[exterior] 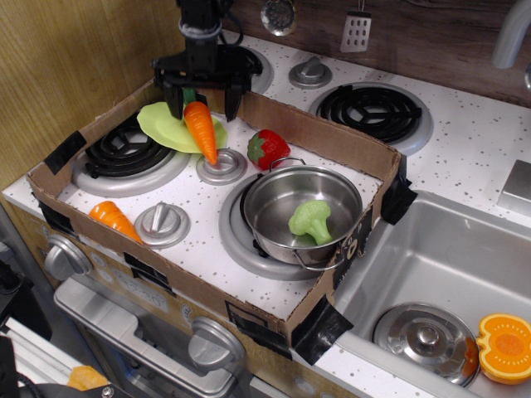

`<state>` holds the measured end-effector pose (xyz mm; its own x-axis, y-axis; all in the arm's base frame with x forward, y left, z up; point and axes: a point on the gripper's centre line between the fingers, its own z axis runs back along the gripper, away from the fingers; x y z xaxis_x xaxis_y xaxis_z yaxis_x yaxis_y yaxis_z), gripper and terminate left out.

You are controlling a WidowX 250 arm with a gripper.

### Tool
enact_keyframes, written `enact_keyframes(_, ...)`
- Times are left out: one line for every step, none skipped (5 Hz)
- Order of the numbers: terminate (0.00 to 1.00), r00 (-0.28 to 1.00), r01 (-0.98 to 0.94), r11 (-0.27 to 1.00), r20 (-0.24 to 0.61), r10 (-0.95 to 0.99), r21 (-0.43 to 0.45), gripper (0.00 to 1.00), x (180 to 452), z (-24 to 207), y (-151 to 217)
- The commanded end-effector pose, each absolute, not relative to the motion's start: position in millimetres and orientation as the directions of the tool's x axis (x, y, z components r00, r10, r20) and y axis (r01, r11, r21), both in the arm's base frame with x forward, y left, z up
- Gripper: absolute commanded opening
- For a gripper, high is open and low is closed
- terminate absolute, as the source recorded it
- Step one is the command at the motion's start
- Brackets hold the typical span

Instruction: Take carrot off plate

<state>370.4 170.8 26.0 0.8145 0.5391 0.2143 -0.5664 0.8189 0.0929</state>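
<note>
Observation.image view: the gripper hangs over the far left part of the stove, jaws spread wide, one finger to each side of the stem end of the carrot. Nothing is held. The fingertips sit on either side of the carrot's thick end, and contact cannot be confirmed.

The carrot lies with its upper half on the plate and its point reaching toward the near side, off the plate rim and close to the left burner knob. The plate rests tilted on the far left burner.

Step in hand, as judged: approach and alignment for the grasp; the carrot has not been lifted. The next move calls for closure across the carrot's width, then a lift clear of the plate.

Edges and room: the cardboard wall runs directly behind the gripper, so travel toward the far side is blocked. The strawberry sits just right of the carrot, and the steel pot holding the broccoli stands further right and nearer. Open speckled surface lies near the second carrot and the near knob.
</note>
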Motion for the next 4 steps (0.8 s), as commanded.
enact_keyframes(0.0,0.798,-0.573,0.817,0.271,0.538,0.066,1.0,377,26,180)
enact_keyframes(0.0,0.814,-0.55,0.832,0.265,0.516,0.069,0.0,377,30,179)
enact_keyframes(0.0,0.829,-0.528,0.844,0.272,0.489,0.091,0.0,378,37,178)
enact_keyframes(0.0,0.841,-0.508,0.854,0.278,0.465,0.111,0.0,381,47,179)
